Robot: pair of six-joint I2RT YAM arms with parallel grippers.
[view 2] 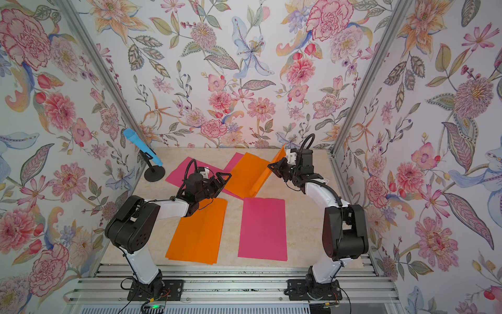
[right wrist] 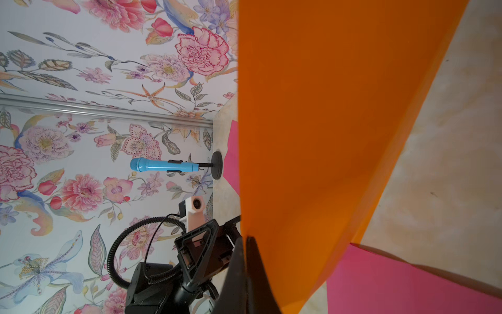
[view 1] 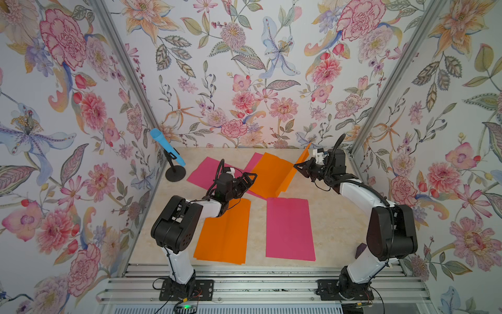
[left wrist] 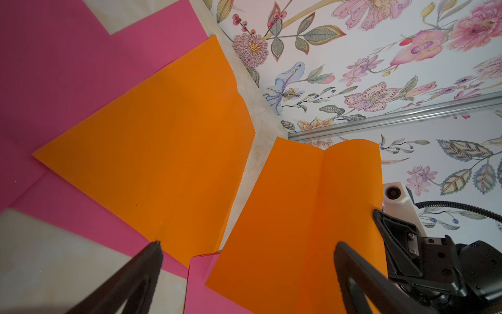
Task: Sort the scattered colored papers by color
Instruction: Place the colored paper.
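An orange paper (view 1: 222, 233) and a pink paper (view 1: 289, 229) lie flat side by side near the front in both top views. At the back, pink papers (view 1: 206, 171) lie under a flat orange paper (view 1: 271, 174). My right gripper (view 1: 294, 166) is shut on the edge of another orange paper (right wrist: 326, 136), which stands tilted up from the table (view 2: 267, 174). My left gripper (view 1: 251, 178) hovers open over the back pile, its fingers apart on either side of the raised orange paper's lower corner (left wrist: 312, 204), holding nothing.
A blue microphone (view 1: 167, 148) on a black stand sits at the back left corner. A small purple object (view 1: 360, 250) lies beside the right arm's base. Flowered walls close in three sides; a metal rail (view 1: 258, 271) runs along the front.
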